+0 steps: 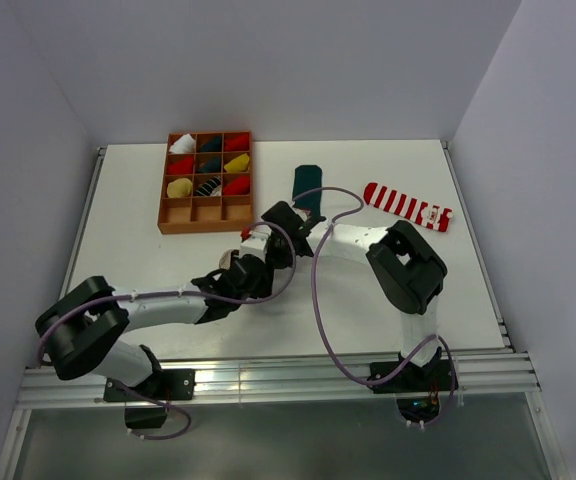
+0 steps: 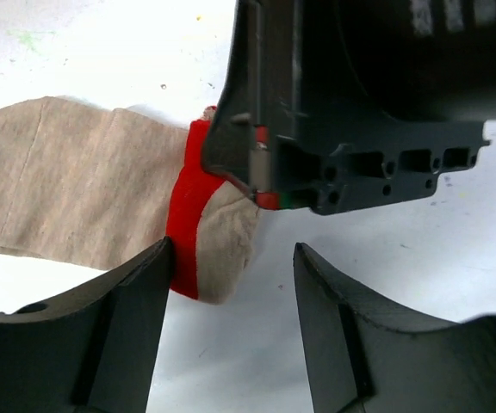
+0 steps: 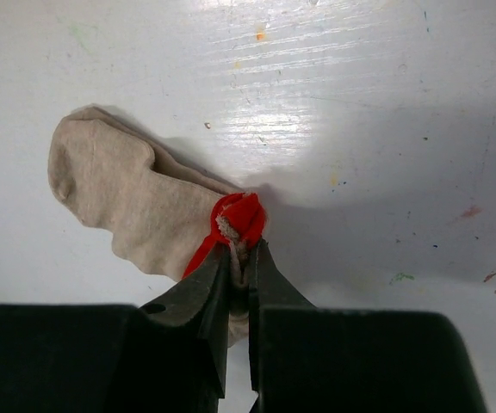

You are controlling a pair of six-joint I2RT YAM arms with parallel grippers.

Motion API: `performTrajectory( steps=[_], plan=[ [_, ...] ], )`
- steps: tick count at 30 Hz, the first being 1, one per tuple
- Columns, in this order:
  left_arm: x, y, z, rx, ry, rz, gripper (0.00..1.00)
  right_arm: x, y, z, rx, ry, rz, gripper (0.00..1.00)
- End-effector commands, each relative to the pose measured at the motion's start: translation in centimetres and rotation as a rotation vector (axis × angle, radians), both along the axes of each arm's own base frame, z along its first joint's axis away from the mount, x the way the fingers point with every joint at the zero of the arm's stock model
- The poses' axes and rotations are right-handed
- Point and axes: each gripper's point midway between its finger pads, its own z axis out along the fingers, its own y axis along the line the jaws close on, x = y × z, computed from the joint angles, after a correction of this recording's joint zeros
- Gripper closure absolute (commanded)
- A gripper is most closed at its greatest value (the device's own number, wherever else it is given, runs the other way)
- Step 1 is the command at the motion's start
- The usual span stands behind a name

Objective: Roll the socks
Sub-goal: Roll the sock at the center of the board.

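The beige sock [image 3: 119, 189] lies flat on the white table, its red-banded end [image 3: 246, 217] bunched up. My right gripper [image 3: 241, 258] is shut on that red end, with fabric pinched between the jaws. My left gripper [image 2: 231, 284] is open right beside it; its left finger [image 2: 136, 318] touches the red band [image 2: 183, 224], and the sock's end lies between the fingers. From above, both grippers meet at mid-table, left [image 1: 253, 255] and right [image 1: 283, 228], and cover most of the beige sock. The dark green sock [image 1: 308, 186] and the red-and-white striped sock [image 1: 408, 205] lie flat further back.
A wooden compartment box [image 1: 205, 210] holding several rolled bundles stands at the back left. The right gripper's black body [image 2: 360, 112] fills the upper right of the left wrist view. Purple cables [image 1: 316, 290] loop over the table's middle.
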Motion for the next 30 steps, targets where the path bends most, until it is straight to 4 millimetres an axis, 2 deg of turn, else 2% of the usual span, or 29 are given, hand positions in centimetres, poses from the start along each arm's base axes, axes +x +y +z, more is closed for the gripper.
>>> performTrajectory(
  steps=[1,5,9,11,12,14,15,16,17,18,20,21,23,24,27,28,29,30],
  plan=[
    [1.1,-0.3,0.7,0.099,-0.085,0.019,0.38,-0.2,0.0,-0.3,-0.029,0.017,0.016,1.00],
    [0.7,-0.5,-0.6,0.174,-0.081,0.013,0.41,-0.3,0.1,-0.3,-0.020,0.021,0.018,1.00],
    [0.3,-0.6,-2.0,0.233,-0.060,0.006,0.48,-0.3,0.4,-0.1,-0.008,0.024,0.023,1.00],
    [0.1,-0.7,-2.6,0.253,-0.048,0.003,0.58,-0.2,0.6,0.2,0.004,0.020,0.028,1.00],
    [0.1,-0.8,-2.7,0.258,-0.046,0.000,0.69,-0.2,0.7,0.2,0.006,0.021,0.031,1.00],
    [0.1,-1.0,-2.7,0.258,-0.042,0.000,0.84,-0.2,0.9,0.5,0.023,0.013,0.032,1.00],
    [-0.1,-1.1,-2.8,0.258,-0.033,-0.010,0.97,-0.1,0.9,0.9,0.036,0.005,0.029,0.99],
    [-0.2,-1.1,-2.8,0.255,-0.027,-0.014,0.99,-0.2,1.0,0.9,0.054,-0.005,0.030,0.95],
    [-0.3,-1.2,-2.6,0.240,-0.025,-0.016,0.99,0.0,1.0,1.2,0.073,-0.010,0.023,0.91],
    [-0.4,-1.4,-2.4,0.225,-0.025,-0.024,0.99,0.0,1.0,1.8,0.091,-0.025,0.024,0.82],
    [-0.7,-1.8,-2.1,0.177,0.004,-0.042,0.99,0.4,0.6,2.0,0.114,-0.048,0.010,0.73],
    [-0.8,-2.0,-2.0,0.154,0.013,-0.048,0.99,0.6,0.5,2.9,0.135,-0.068,0.004,0.65],
    [-1.0,-2.3,-1.7,0.093,0.052,-0.070,0.99,1.0,0.2,3.5,0.165,-0.097,-0.009,0.58],
    [-1.1,-2.5,-1.6,0.061,0.072,-0.077,0.99,1.3,-0.1,4.3,0.184,-0.119,-0.017,0.53],
    [-1.1,-2.6,-1.1,-0.051,0.135,-0.096,0.99,1.9,-0.8,5.6,0.227,-0.170,-0.046,0.45],
    [-1.0,-2.7,-0.8,-0.091,0.146,-0.098,0.99,2.0,-1.1,5.6,0.233,-0.187,-0.057,0.44],
    [-0.6,-1.9,-1.0,-0.123,0.169,-0.080,0.99,2.1,-1.2,5.8,0.243,-0.197,-0.069,0.43],
    [-1.0,-2.4,-0.8,-0.182,0.213,-0.099,0.99,2.1,-1.4,6.3,0.252,-0.211,-0.081,0.42]
  ],
)
